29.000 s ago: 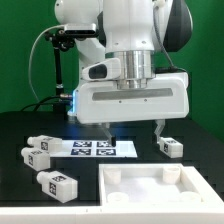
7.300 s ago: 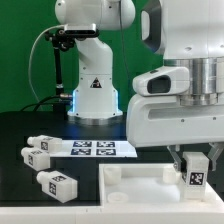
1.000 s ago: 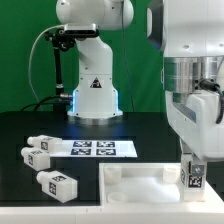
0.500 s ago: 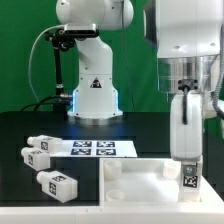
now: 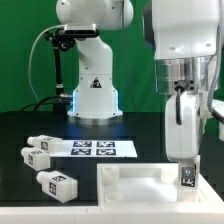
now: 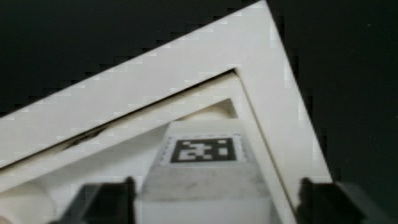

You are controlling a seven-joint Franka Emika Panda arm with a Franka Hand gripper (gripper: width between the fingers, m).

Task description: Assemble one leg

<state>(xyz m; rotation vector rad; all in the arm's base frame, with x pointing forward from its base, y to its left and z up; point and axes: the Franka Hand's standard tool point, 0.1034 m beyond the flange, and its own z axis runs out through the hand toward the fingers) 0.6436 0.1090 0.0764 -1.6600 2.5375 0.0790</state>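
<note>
My gripper (image 5: pixel 187 166) is opening around a white square leg (image 5: pixel 187 178) that stands upright at the corner of the large white panel (image 5: pixel 135 181) on the exterior view's right. The leg's lower end is down in the panel's corner. In the wrist view the leg (image 6: pixel 206 165) with its black-and-white tag runs between my dark fingers (image 6: pixel 107 203), pointing into the panel's raised-rim corner (image 6: pixel 249 60). My gripper (image 6: pixel 214 208) sits around the leg's near end. Whether the leg is seated in its hole is hidden.
Three more legs (image 5: pixel 38 146) (image 5: pixel 37 160) (image 5: pixel 55 184) lie on the black table at the exterior view's left. The marker board (image 5: pixel 95 149) lies behind the panel. My own arm's white base (image 5: pixel 92 92) stands at the back.
My wrist has turned about its vertical axis with the leg in it. The leg has sunk slightly into the panel's corner. The loose legs have not moved.
</note>
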